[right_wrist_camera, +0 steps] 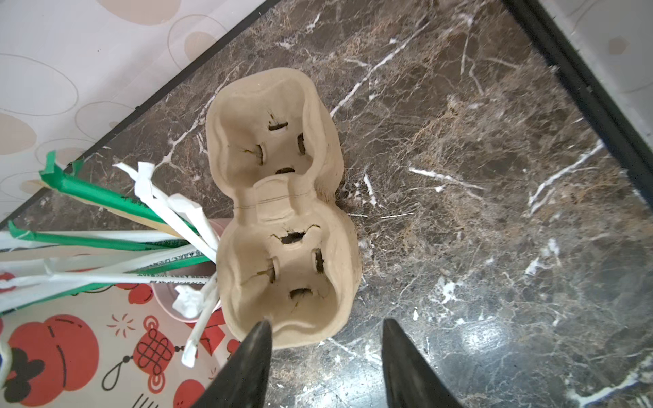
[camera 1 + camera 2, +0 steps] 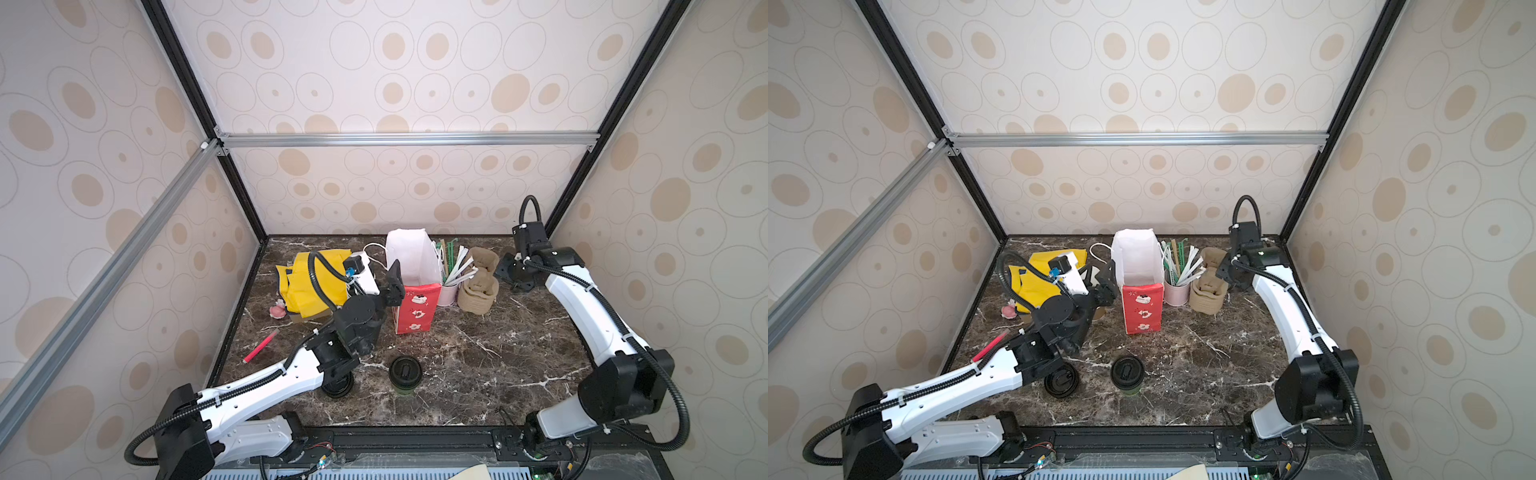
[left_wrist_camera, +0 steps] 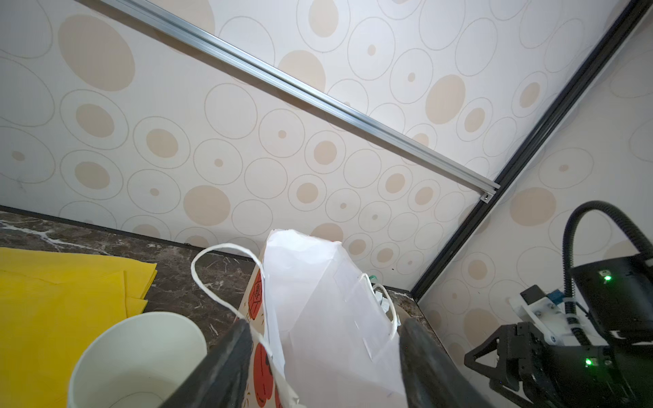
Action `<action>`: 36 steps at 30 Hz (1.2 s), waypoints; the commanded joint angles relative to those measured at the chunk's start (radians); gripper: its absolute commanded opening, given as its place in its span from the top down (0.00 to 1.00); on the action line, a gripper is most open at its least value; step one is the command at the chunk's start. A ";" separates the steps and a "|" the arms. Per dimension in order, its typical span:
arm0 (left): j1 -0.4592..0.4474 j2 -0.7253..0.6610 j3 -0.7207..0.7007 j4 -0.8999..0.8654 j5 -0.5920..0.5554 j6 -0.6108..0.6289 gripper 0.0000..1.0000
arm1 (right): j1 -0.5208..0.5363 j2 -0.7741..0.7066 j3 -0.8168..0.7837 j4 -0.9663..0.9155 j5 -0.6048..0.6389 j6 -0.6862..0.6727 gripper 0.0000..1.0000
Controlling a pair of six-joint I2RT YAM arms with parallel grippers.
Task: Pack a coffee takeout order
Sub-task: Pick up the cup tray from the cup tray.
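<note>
R gripper (image 1: 325,322) at pulp tray (image 1: 282,197); straw wrapper (image 1: 166,262) txt illegible.

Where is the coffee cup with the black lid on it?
In both top views the lidded cup stands on the marble table near the front, before the red paper bag, with a loose black lid to its left.

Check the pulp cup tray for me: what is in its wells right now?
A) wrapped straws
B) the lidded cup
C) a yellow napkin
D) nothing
D: in the right wrist view both wells of the cup tray show their bare slotted bottoms, and in a top view the lidded cup stands on the table, well apart from the tray.
</note>
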 commanded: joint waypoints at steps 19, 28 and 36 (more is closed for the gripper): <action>0.248 0.207 0.278 -0.176 0.155 -0.010 0.32 | -0.035 0.391 0.322 -0.144 -0.265 -0.136 0.48; 0.272 0.206 0.290 -0.192 0.186 -0.012 0.32 | -0.035 0.450 0.386 -0.180 -0.199 -0.212 0.50; 0.285 0.205 0.302 -0.212 0.196 -0.011 0.32 | -0.035 0.511 0.450 -0.214 -0.212 -0.238 0.52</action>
